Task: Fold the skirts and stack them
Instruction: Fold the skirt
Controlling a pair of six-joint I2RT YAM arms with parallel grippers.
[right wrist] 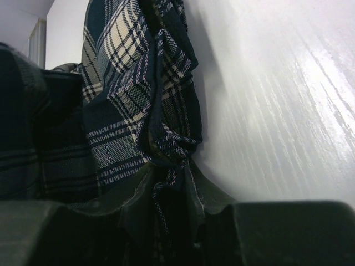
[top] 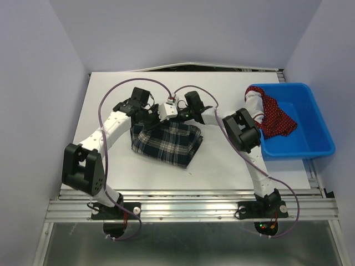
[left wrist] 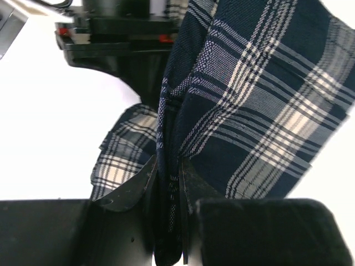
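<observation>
The plaid skirt [top: 166,143] is soft woven cloth, matt. The red dotted skirt [top: 275,117] is also cloth. The blue bin [top: 299,148] is smooth plastic, slightly glossy. The white table [top: 222,166] looks smooth, faintly grained, with some shine.

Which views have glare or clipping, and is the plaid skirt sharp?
Left wrist: table blown out white, plaid skirt partly blurred, towards the right. Right wrist: streaky glare on the table, skirt dark at the picture's left. Top external: even light, no obvious hot spots.
</observation>
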